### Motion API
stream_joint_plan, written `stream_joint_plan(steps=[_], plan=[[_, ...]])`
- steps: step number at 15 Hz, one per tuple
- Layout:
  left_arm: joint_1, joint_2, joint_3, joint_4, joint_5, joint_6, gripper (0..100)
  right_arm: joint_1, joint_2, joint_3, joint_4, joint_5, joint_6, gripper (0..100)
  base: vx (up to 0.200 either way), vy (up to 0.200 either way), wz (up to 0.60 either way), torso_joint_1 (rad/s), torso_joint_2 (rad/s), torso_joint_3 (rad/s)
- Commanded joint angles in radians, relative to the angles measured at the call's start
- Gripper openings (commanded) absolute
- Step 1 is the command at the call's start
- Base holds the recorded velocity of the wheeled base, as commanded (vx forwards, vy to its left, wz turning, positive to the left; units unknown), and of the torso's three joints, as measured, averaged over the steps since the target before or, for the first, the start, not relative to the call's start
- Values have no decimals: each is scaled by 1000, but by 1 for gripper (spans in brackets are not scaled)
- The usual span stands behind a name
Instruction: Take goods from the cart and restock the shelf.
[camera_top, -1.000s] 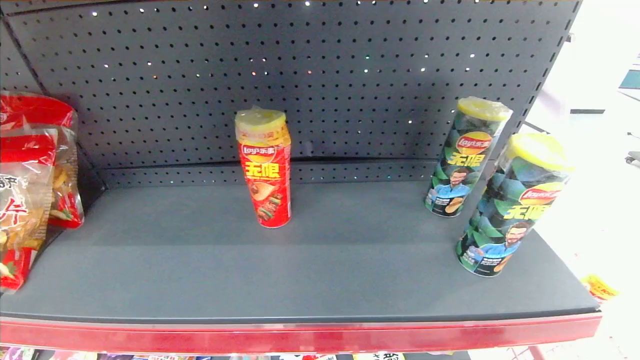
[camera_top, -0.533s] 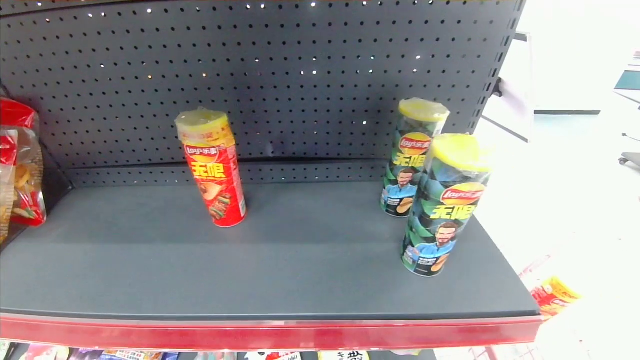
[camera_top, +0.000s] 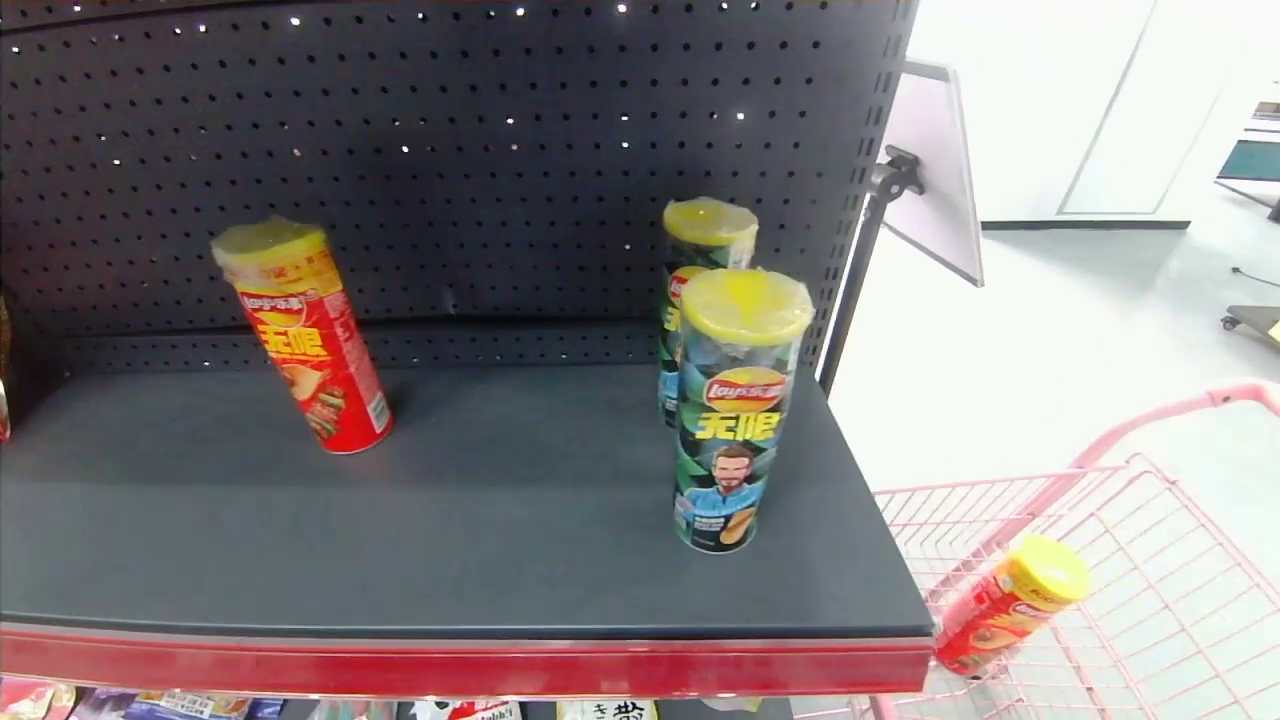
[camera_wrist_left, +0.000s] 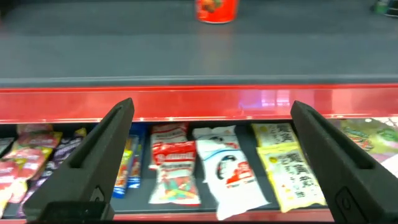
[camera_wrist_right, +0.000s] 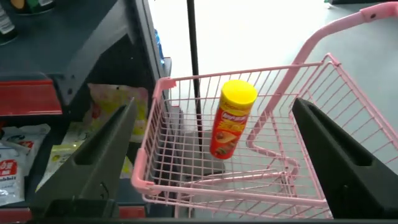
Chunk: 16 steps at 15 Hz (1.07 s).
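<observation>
As the head view swings to the right: the whole picture shifts at once, so I read it as the camera turning, not as goods moving.
On the shelf (camera_top: 480, 520): the red can (camera_top: 305, 340), the front green can (camera_top: 738, 410) and the back green can (camera_top: 705, 235) stand as they did one second ago. The red one is near the back panel and the green ones stand one behind the other at the right end. They only slide toward the left of my picture.
Beside the right end: the pink cart (camera_top: 1180, 405) now comes into the picture, lower than the shelf. Half a second ago only a corner of it showed.
Inside it: the can in the cart (camera_top: 1010, 603), red with a yellow lid, is the next thing to restock. It seems to lean on the wire wall, but I cannot be sure from this angle.
Over the cart: the right gripper (camera_wrist_right: 214, 109) has its jaws wide apart and carries nothing, and the can lies below and beyond them.
Before the red front lip (camera_wrist_left: 199, 99): the left gripper (camera_wrist_left: 211, 106) is also spread and empty, with snack packets (camera_wrist_left: 217, 168) on the lower shelf beyond.
For the task: I judge that the robot now turns from the shelf to fetch. The pick is not yet begun, and the right gripper must go down and close around the can's body.
</observation>
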Motion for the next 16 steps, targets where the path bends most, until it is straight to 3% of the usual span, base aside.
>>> stream_joint_plan(steps=[1, 13, 16], plan=[[0, 1, 0, 0, 0, 0, 100, 0, 1, 0, 0, 0, -1, 100, 0, -200, 0, 2, 2, -2], [0, 1, 0, 0, 0, -2, 100, 0, 1, 0, 0, 0, -1, 100, 0, -200, 0, 2, 1, 3], [0, 1, 0, 0, 0, -3, 100, 0, 1, 0, 0, 0, -1, 100, 0, 0, 0, 0, 0, 0]])
